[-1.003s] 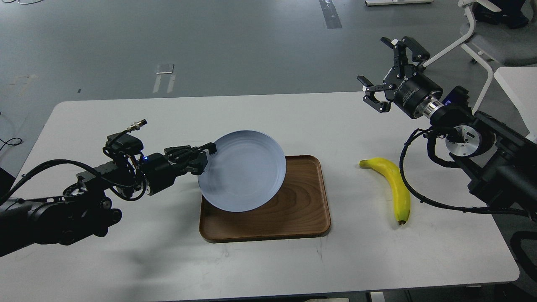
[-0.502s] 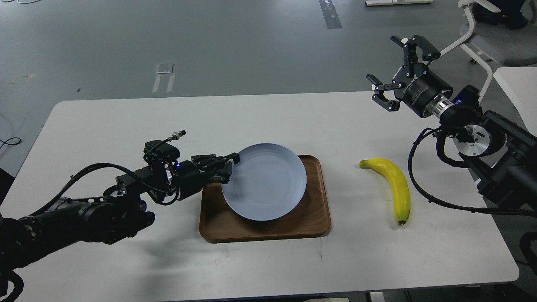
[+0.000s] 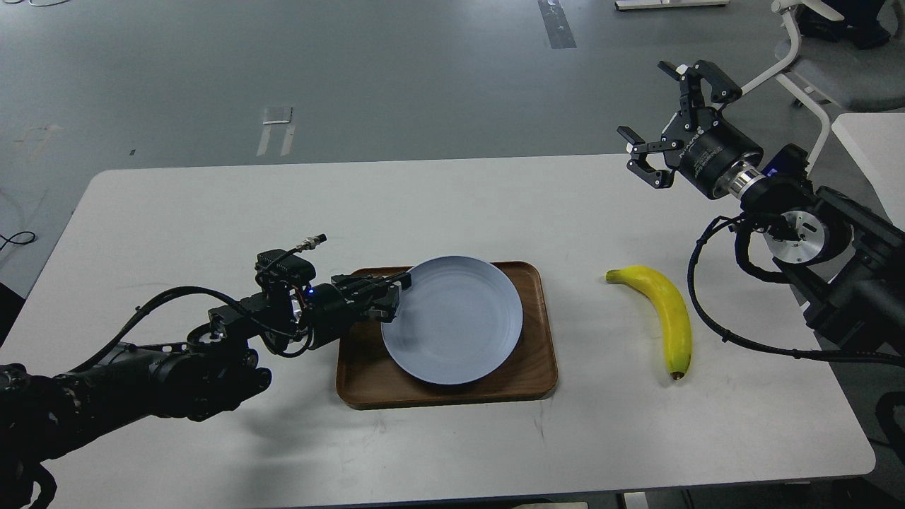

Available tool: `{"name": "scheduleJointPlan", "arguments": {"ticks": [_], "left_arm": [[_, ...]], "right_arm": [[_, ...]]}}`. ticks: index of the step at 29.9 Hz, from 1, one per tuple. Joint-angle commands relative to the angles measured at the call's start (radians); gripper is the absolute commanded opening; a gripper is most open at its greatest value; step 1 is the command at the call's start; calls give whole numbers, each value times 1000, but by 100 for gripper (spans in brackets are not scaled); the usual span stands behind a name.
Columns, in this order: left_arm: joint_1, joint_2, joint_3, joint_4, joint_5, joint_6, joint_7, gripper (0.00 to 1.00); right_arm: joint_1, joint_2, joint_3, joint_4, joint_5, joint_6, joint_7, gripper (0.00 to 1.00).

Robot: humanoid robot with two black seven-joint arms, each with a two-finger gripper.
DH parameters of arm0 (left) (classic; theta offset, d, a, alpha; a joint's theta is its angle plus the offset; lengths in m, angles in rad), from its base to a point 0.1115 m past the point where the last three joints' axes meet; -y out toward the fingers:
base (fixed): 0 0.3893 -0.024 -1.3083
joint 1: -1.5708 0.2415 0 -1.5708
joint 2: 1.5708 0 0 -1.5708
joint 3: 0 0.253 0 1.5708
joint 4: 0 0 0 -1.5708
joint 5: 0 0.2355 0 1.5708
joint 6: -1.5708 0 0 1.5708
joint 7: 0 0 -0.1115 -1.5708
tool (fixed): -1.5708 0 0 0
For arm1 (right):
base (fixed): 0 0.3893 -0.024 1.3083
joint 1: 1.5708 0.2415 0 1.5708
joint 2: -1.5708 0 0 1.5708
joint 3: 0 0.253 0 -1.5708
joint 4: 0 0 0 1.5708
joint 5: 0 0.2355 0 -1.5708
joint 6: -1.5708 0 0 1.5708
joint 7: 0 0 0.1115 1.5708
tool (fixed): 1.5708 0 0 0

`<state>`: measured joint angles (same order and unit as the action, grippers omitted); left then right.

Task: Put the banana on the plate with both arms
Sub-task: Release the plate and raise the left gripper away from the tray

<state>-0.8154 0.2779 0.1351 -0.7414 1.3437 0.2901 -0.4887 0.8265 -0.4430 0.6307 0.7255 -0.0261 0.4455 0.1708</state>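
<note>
white table point(image 3: 212, 212) | left claw point(image 3: 397, 293) pinching plate point(image 3: 452, 322) rim | right claw point(image 3: 668, 106) spread, well above banana point(image 3: 664, 318)

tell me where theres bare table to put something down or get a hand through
Bare stretches of the table: the far strip behind the tray, the near edge in front of it, and the gap between tray and banana. It is crowded at the tray's left, where the left gripper meets the plate. The right gripper hangs open above the far right corner.
</note>
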Motion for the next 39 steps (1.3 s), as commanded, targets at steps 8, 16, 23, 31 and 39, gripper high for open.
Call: {"name": "scheduleJointPlan", "arguments": {"ticks": [8,16,23,31,39], "left_arm": [[13,-17,0,2,-1,1,0,13],[7,-31,-15,2,-23,11,0,70],[-73,-32,-94,-12,-358,142,0,99],[-264,42,-207,-12,-944,-21,50,99],[-254,151,-445,-12,-1109,-394,330,99]], "right_arm": [[-1,0,0,0,0,-2,-1,100],[0,-11,0,2,0,-2,-1,100],[13,-52,-41,15,-37,-1,1,100],[88,-290,-203,247,-1019,-86,21,100],[80,-433,-377,454,-1514,-125,70,100]]}}
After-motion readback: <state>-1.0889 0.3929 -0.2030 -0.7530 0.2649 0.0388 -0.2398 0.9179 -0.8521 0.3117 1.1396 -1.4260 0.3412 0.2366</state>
